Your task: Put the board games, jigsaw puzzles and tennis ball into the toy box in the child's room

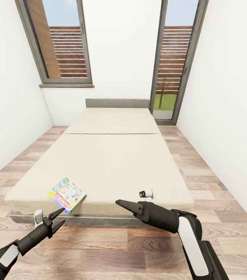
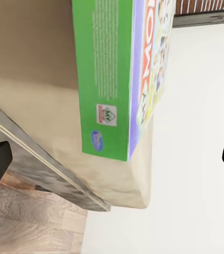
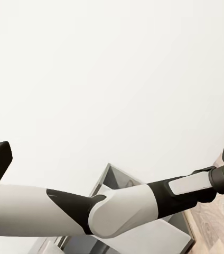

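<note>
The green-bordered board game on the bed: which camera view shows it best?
The head view: the whole board game lies flat at the near edge of the bed, just ahead of the open left tool. The left wrist view gives only its green side and part of the cover, close up. The right wrist view faces the wall.

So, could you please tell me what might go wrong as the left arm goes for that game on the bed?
1. The board game lies at the bed edge, one corner jutting past it; a nudge from the open left gripper could tip it onto the floor.
2. It lies flat on the mattress, so the fingers may push it rather than get around it.
3. The right gripper hovers close by, so the arms might clash.
</note>
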`<state>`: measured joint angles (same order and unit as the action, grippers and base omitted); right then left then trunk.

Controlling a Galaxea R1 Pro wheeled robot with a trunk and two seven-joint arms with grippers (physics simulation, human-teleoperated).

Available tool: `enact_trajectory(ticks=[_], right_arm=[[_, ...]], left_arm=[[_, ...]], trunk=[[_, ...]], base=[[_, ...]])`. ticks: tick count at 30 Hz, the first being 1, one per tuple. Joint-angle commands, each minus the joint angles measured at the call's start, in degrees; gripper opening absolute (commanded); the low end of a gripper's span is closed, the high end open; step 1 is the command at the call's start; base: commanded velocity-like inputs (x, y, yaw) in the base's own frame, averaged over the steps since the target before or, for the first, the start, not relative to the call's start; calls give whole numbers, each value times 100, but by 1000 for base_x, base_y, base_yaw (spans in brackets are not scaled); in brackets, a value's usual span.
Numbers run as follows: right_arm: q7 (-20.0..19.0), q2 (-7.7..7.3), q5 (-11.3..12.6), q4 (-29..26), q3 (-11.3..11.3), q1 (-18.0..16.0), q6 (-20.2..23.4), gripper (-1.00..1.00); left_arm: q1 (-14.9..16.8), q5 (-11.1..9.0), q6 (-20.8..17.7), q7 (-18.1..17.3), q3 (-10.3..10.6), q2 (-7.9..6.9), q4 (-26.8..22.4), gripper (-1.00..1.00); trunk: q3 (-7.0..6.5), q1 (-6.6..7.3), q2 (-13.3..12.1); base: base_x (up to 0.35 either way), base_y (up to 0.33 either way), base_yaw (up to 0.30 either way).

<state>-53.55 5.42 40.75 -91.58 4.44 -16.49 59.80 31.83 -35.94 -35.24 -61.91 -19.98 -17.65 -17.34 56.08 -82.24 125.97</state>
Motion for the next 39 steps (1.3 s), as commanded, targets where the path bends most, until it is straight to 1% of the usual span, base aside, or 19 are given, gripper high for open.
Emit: enact_trajectory(ticks=[1,11,27,39], right_arm=[[-24,3,-15,0,-4,-3,20,100],[-24,22,-16,0,-4,-3,20,100],[-24,28,-15,0,-4,-3,20,100],[-24,29,-20,0,-4,-3,20,100]], left_arm=[[2,-30,-45,-6,3,-1,3,100],[5,-27,-43,-6,3,-1,3,100],[2,-27,-36,-6,3,-1,3,100],[1,-27,-36,8,3,2,3,100]], trunk=[[5,1,2],[5,1,2],[5,1,2],[5,1,2]], base=[[0,-6,0],[93,-1,0],[12,0,0],[61,0,0]])
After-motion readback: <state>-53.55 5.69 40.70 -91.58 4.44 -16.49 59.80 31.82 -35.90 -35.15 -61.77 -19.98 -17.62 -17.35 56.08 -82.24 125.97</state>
